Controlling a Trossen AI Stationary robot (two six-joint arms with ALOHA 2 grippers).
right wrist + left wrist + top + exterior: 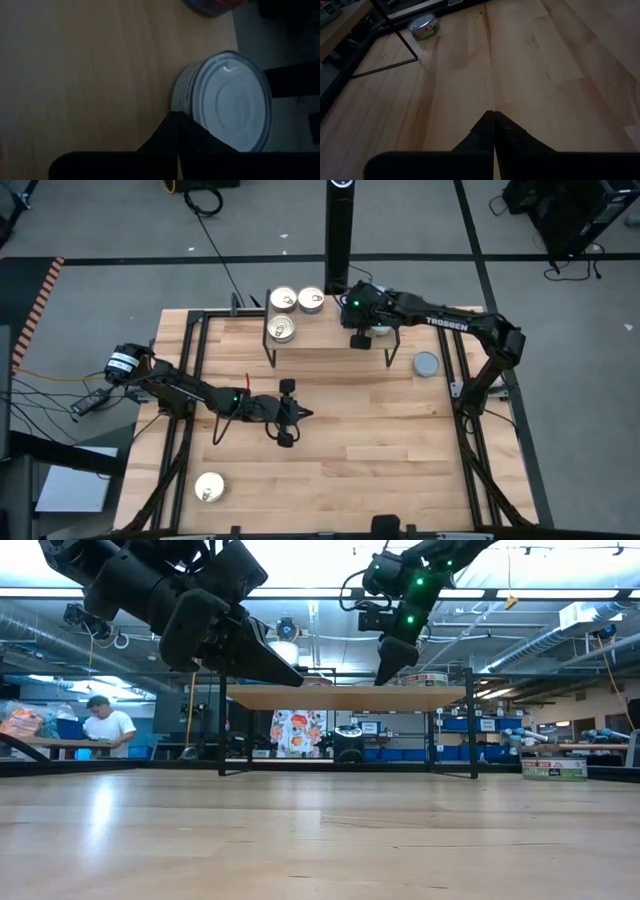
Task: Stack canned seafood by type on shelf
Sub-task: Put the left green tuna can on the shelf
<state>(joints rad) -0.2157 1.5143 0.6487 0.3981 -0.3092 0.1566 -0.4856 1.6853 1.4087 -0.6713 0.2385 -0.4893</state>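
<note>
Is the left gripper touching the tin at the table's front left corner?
Apart. The high view shows the left gripper mid-table, with bare wood between it and the tin.

high: overhead, straight down | low: tabletop level — both share shelf (330, 330) | wrists: close, downward

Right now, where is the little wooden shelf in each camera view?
High view: the shelf stands at the table's back, near the centre.
Low view: its raised board spans the middle.
Left wrist view: only one wire leg shows.
Right wrist view: its board top, seen close up.
Shared landmark: the loose tin beside the shelf's right leg.
</note>
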